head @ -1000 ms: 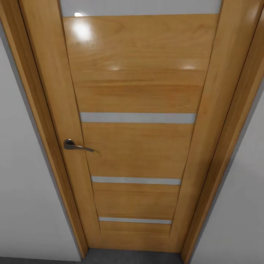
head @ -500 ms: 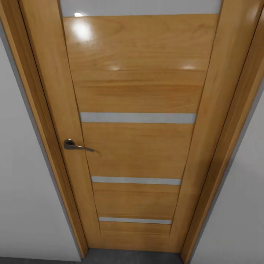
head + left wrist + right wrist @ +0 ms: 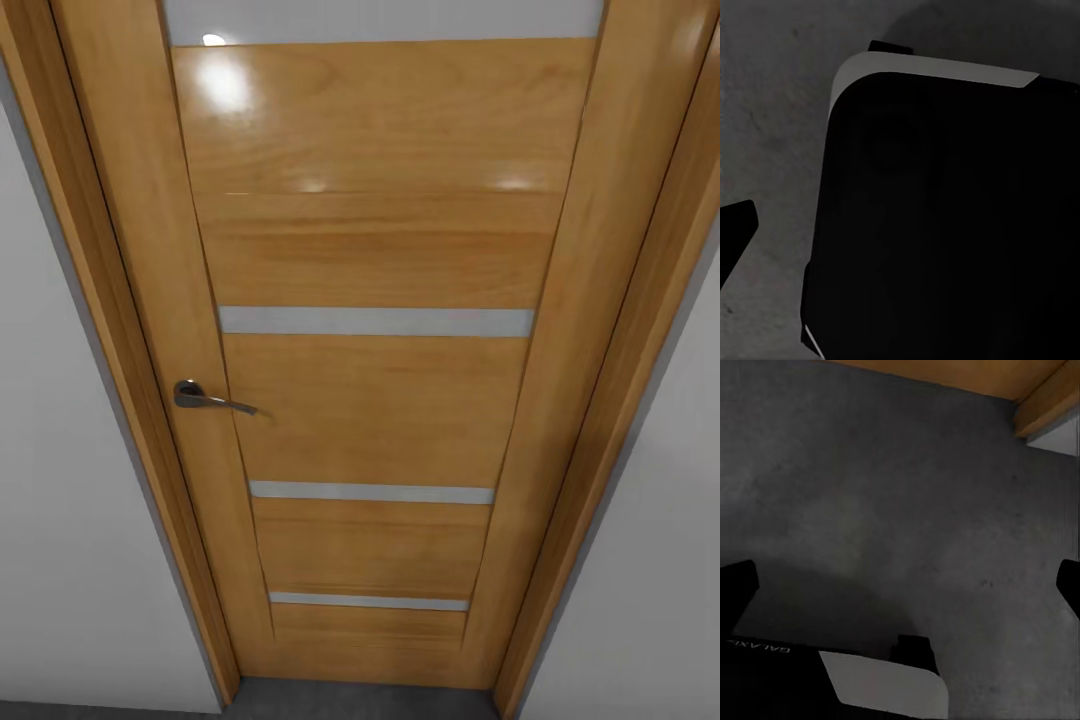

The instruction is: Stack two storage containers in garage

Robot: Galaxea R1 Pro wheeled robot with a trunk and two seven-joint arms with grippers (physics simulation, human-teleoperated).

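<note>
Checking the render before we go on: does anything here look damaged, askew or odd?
Nothing stands out. The orange wooden door sits shut and square in its frame, its handle level, and the grey floor shows no spill.

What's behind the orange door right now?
Nothing behind it shows: the door sits shut in its frame, handle level. Its grey strips are opaque. Dark grey floor reaches its foot, with pale wall alongside.

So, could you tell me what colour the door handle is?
Dark metallic grey handle, best in the head view.
</note>
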